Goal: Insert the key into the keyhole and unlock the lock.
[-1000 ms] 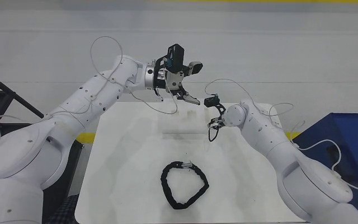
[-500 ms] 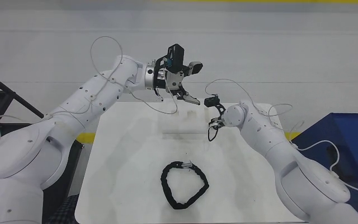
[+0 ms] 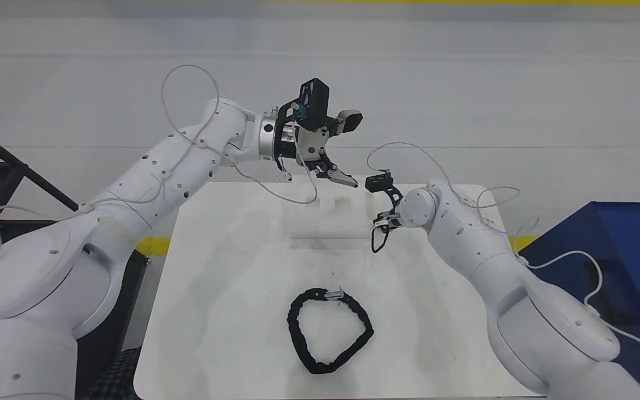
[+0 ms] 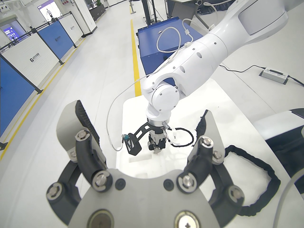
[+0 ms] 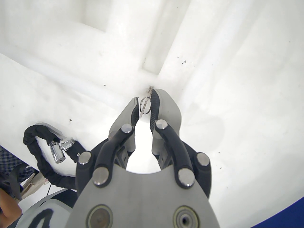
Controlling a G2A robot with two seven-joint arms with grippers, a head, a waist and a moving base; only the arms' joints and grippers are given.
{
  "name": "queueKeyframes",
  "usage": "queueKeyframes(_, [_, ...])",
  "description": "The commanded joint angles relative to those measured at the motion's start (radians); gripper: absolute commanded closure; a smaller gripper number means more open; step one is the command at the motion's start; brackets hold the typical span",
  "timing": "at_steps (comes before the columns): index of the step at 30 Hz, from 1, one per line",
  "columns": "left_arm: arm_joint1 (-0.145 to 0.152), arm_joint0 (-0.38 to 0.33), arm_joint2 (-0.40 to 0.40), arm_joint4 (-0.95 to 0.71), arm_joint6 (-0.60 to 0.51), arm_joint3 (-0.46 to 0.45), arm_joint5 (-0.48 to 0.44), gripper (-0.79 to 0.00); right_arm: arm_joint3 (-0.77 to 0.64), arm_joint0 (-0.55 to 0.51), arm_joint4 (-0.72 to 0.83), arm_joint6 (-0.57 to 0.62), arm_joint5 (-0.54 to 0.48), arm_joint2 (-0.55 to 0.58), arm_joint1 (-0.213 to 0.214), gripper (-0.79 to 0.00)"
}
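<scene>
The key [image 5: 142, 112] is at the tip of the right claw [image 5: 144, 96], whose fingers are drawn close together but not yet clamped on it and its small ring, low over the white counter [image 3: 220, 300] beside a shallow groove [image 5: 166, 31]. Its long axis runs along the fingers, and its tip seems to point away from the wrist, down toward the counter. So I judge the pick-up nearly done; carrying, inserting and turning are left. The lock [image 5: 58, 151], a silver cylinder on a black chain [image 3: 330, 335], lies well apart, nearer the robot. The left claw [image 3: 342, 150] hangs wide apart above the far edge.
</scene>
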Motion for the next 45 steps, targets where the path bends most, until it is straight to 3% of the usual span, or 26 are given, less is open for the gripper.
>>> queueKeyframes(1, [0.0,0.0,0.0,0.0,0.0,0.0,0.0,-0.785,0.01,0.002,-0.001,-0.001,0.003,0.003,-0.003,0.0])
queueKeyframes(18, [0.0,0.0,0.0,0.0,0.0,0.0,0.0,-0.785,-0.028,0.04,-0.066,0.067,-0.022,0.018,-0.003,0.0])
queueKeyframes(27, [0.0,0.0,0.0,0.0,0.0,0.0,0.0,-0.785,-0.122,0.049,-0.094,0.11,-0.028,0.065,0.039,0.0])
queueKeyframes(38, [0.0,0.0,0.0,0.0,0.0,0.0,0.0,-0.785,-0.214,0.019,-0.21,0.069,0.111,0.114,0.089,0.0])
queueKeyframes(45, [0.0,0.0,0.0,0.0,0.0,0.0,0.0,-0.785,-0.224,0.015,-0.174,0.133,0.062,0.158,0.106,0.0])
